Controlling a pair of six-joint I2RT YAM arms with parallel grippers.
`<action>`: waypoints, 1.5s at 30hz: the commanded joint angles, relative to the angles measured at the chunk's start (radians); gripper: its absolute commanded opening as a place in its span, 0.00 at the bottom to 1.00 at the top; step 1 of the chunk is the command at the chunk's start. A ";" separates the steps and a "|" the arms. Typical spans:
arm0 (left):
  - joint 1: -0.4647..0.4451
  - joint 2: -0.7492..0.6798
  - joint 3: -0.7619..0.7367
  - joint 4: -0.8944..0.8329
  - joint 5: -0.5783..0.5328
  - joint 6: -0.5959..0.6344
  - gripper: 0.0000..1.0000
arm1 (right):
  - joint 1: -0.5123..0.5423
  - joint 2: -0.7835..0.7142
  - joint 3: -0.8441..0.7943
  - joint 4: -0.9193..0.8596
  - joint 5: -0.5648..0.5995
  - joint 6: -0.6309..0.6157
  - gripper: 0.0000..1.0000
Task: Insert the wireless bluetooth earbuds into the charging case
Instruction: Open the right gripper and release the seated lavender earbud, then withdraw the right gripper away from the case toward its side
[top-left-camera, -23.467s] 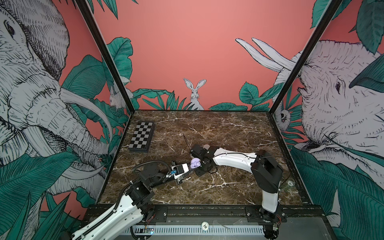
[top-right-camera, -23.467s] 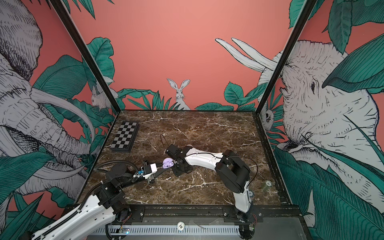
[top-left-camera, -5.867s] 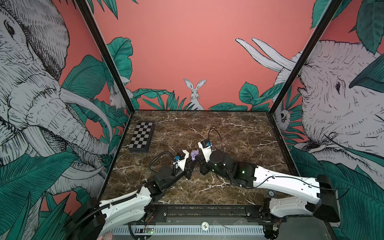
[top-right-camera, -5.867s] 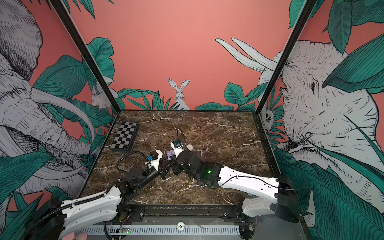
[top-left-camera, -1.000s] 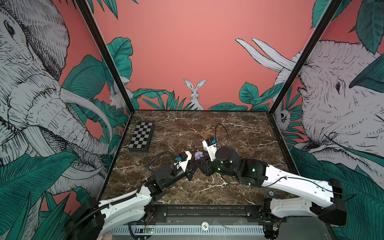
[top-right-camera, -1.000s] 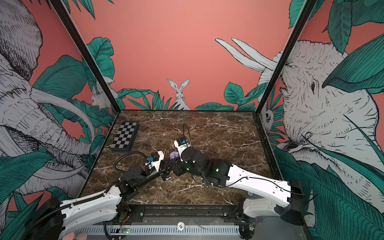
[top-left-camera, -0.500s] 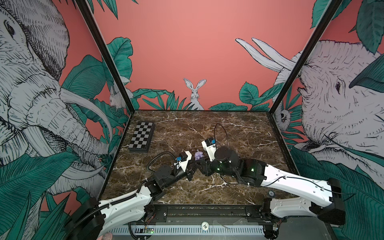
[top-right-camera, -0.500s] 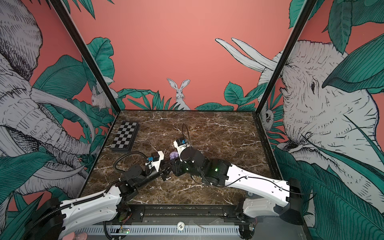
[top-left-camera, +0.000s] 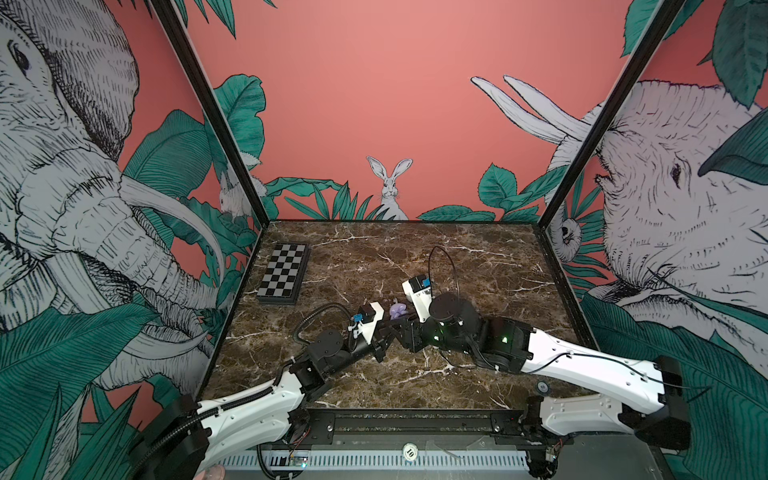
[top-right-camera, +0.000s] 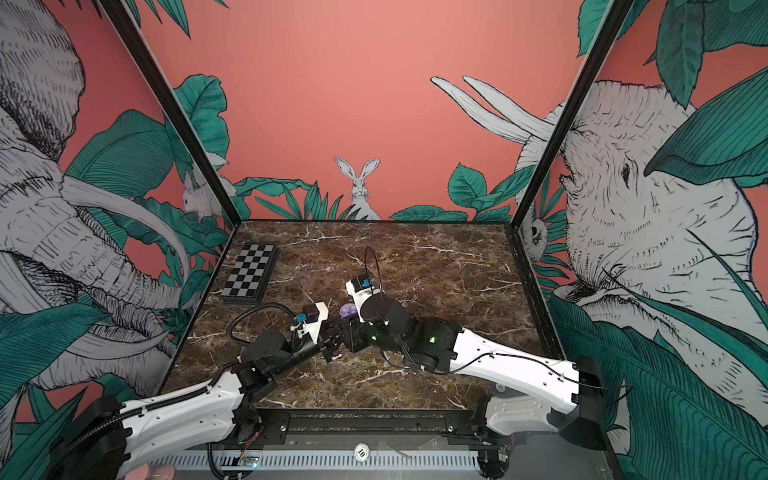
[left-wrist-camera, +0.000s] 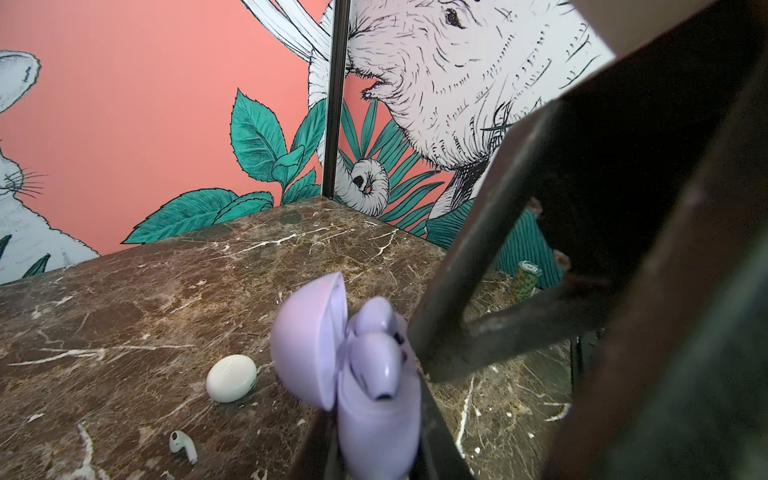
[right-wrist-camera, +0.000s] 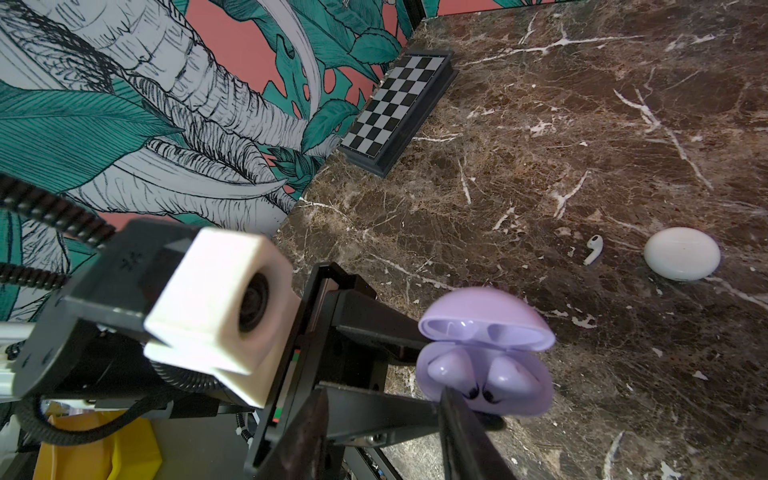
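Note:
My left gripper (left-wrist-camera: 376, 440) is shut on the body of a lilac charging case (left-wrist-camera: 378, 415) (right-wrist-camera: 486, 365), held well above the marble with its lid (left-wrist-camera: 307, 345) open. Two lilac earbuds (right-wrist-camera: 446, 365) (right-wrist-camera: 509, 376) sit in its wells. My right gripper (right-wrist-camera: 386, 432) is open, and one finger (right-wrist-camera: 461, 428) reaches to the case's front edge. A white earbud (right-wrist-camera: 593, 248) (left-wrist-camera: 183, 445) lies loose beside a closed white case (right-wrist-camera: 681, 258) (left-wrist-camera: 231, 378). Both top views show the lilac case (top-left-camera: 398, 309) (top-right-camera: 347, 310) where the two grippers meet.
A folded chessboard (top-left-camera: 284, 274) (top-right-camera: 249, 278) lies at the back left of the marble table (top-left-camera: 478, 266). A small round disc (top-left-camera: 542, 387) sits near the front right edge. Both arms cross the front half of the table.

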 joint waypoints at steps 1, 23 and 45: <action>-0.003 -0.010 0.021 0.021 0.014 0.015 0.00 | -0.002 0.003 0.032 0.038 -0.008 0.004 0.43; -0.003 -0.044 0.023 -0.003 0.094 0.021 0.00 | -0.093 -0.234 0.144 -0.231 0.243 -0.210 0.98; -0.003 -0.004 0.079 0.026 0.389 -0.083 0.00 | -0.515 -0.276 -0.053 -0.156 -0.388 -0.180 0.98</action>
